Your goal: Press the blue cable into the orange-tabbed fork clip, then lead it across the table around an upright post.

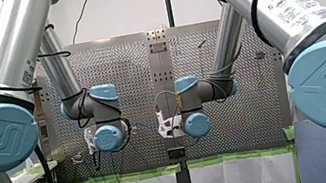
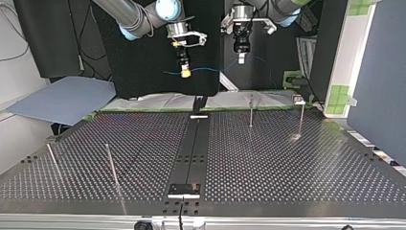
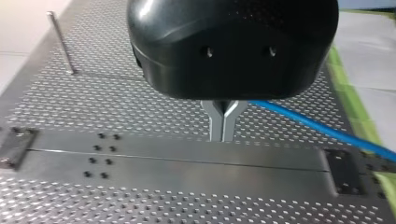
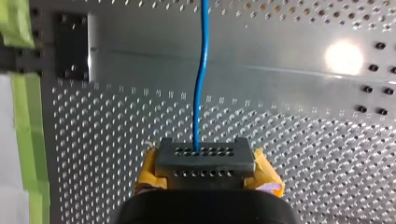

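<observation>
Two hands, both clamped on the blue cable (image 4: pixel 201 70). My right hand (image 2: pixel 186 73) has it pinched in the yellow pads, and the cable runs out ahead at 12 o'clock. My left hand (image 3: pixel 223 135) has its metal fingers shut, with the cable trailing off at 4 o'clock. Both hang fingers-down above the bench's (image 2: pixel 287 163) 12 o'clock edge, top view.

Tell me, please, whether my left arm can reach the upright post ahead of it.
Probably yes: bare perforated table lies between my left end effector and the upright post, though the blue cable, shared with my right end effector, may tether it.
</observation>
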Robot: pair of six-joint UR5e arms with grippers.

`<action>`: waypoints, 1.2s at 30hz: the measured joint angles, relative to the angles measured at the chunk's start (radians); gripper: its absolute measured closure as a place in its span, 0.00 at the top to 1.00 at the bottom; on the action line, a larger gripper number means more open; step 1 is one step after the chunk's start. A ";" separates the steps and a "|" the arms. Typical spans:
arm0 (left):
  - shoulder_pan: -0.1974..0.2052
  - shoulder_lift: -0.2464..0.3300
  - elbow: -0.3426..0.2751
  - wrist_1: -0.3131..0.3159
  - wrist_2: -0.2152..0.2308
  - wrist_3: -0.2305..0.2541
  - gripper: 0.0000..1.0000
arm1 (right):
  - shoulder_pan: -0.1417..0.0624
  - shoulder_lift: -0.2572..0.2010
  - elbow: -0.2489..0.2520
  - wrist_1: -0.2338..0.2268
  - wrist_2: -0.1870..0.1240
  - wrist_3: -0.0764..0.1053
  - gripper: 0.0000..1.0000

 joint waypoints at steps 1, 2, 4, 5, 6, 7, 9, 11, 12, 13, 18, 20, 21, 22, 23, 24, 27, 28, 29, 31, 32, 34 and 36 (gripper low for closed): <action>0.001 0.008 -0.003 0.002 0.002 -0.008 0.00 | 0.001 0.002 -0.001 -0.001 -0.008 0.008 0.00; 0.003 0.018 -0.007 0.007 0.006 -0.019 0.00 | 0.001 0.005 -0.002 -0.004 -0.015 0.015 0.00; 0.006 0.025 -0.015 0.018 0.013 -0.035 0.00 | 0.001 0.017 -0.003 -0.015 -0.033 0.026 0.00; 0.008 0.024 -0.019 0.027 0.018 -0.046 0.00 | 0.001 0.024 -0.003 -0.022 -0.041 0.031 0.00; 0.010 0.020 -0.021 0.035 0.022 -0.054 0.00 | 0.000 0.034 -0.003 -0.032 -0.053 0.036 0.00; 0.011 0.016 -0.023 0.042 0.024 -0.062 0.00 | -0.001 0.041 -0.004 -0.039 -0.060 0.040 0.00; 0.016 0.004 -0.025 0.057 0.029 -0.078 0.00 | -0.004 0.056 -0.005 -0.056 -0.074 0.047 0.00; 0.021 -0.010 -0.026 0.072 0.033 -0.094 0.00 | -0.006 0.069 -0.008 -0.070 -0.080 0.050 0.00; 0.024 -0.016 -0.026 0.079 0.035 -0.100 0.00 | -0.007 0.077 -0.013 -0.078 -0.082 0.051 0.00; 0.027 -0.023 -0.026 0.086 0.035 -0.106 0.00 | -0.008 0.084 -0.017 -0.083 -0.084 0.051 0.00; 0.053 -0.067 -0.026 0.131 0.039 -0.104 0.00 | -0.010 0.114 -0.049 -0.092 -0.091 0.053 0.00; 0.070 -0.087 -0.028 0.150 0.047 -0.100 0.00 | -0.011 0.117 -0.060 -0.089 -0.095 0.053 0.00; 0.078 -0.095 -0.030 0.159 0.052 -0.099 0.00 | -0.012 0.118 -0.068 -0.086 -0.098 0.054 0.00; 0.085 -0.103 -0.030 0.166 0.059 -0.098 0.00 | -0.013 0.119 -0.073 -0.082 -0.102 0.054 0.00; 0.095 -0.114 -0.031 0.174 0.067 -0.096 0.00 | -0.013 0.119 -0.079 -0.079 -0.105 0.054 0.00; 0.103 -0.122 -0.032 0.179 0.074 -0.095 0.00 | -0.014 0.120 -0.086 -0.073 -0.110 0.054 0.00; 0.128 -0.147 -0.032 0.197 0.098 -0.091 0.00 | -0.015 0.120 -0.099 -0.062 -0.118 0.054 0.00; 0.135 -0.154 -0.032 0.202 0.105 -0.091 0.00 | -0.015 0.121 -0.103 -0.060 -0.120 0.054 0.00; 0.145 -0.164 -0.032 0.211 0.115 -0.091 0.00 | -0.015 0.121 -0.105 -0.058 -0.122 0.054 0.00; 0.161 -0.180 -0.032 0.227 0.131 -0.093 0.00 | -0.015 0.121 -0.110 -0.056 -0.128 0.054 0.00; 0.171 -0.190 -0.032 0.236 0.141 -0.094 0.00 | -0.015 0.121 -0.112 -0.056 -0.130 0.054 0.00; 0.185 -0.204 -0.031 0.250 0.155 -0.095 0.00 | -0.015 0.121 -0.115 -0.056 -0.135 0.054 0.00; 0.203 -0.222 -0.029 0.260 0.173 -0.094 0.00 | -0.015 0.123 -0.119 -0.056 -0.142 0.054 0.00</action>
